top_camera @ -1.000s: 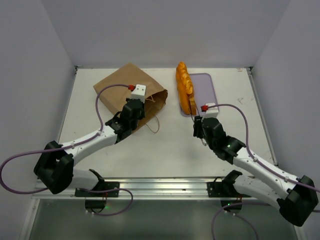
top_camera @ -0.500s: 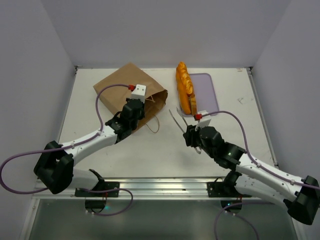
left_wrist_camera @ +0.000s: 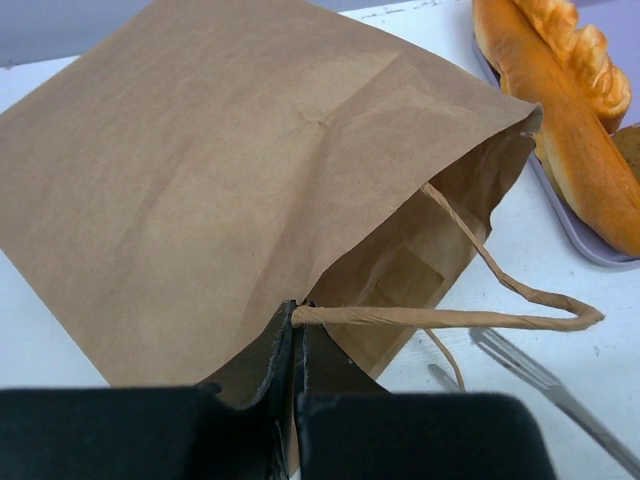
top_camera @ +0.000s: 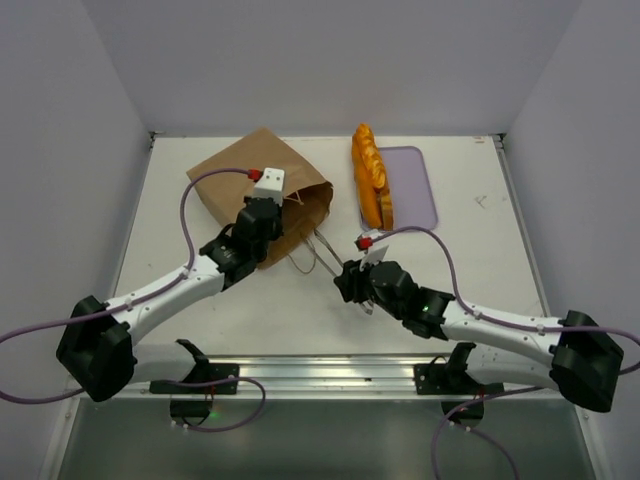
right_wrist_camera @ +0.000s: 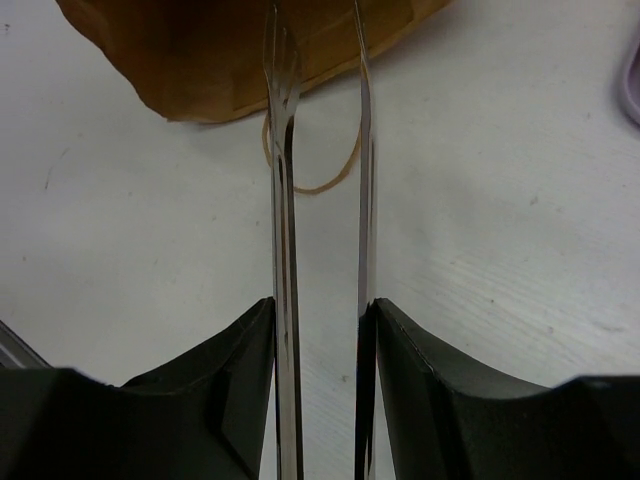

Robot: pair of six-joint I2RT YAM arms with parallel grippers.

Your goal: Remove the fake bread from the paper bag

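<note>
Overhead, the left gripper (top_camera: 266,218) sits at the mouth of the large flat brown kraft paper bag (top_camera: 250,178), which lies on its side on the white table (top_camera: 450,280) with its opening turned toward the right arm. Seen from the left wrist, the black jaws are pressed together on one thin twisted cord handle (left_wrist_camera: 450,318), which runs taut from the fingertips across the open mouth, whose upper layer stands raised. What lies deeper inside the bag cannot be made out. The right gripper (right_wrist_camera: 320,320) is clamped on a pair of long metal tongs (right_wrist_camera: 285,200), one finger outside each arm, and the two arms stand a little apart between them. The tongs point at the bag, their forked tips reaching its mouth edge beside the second cord loop (right_wrist_camera: 320,170), which rests on the table. The glossy orange-golden fake bread (top_camera: 372,178) in view, long loaves side by side, lies outside the bag on the left part of the lavender rectangular tray (top_camera: 415,185), its far end jutting past the tray's far rim, just beside the bag's mouth.
</note>
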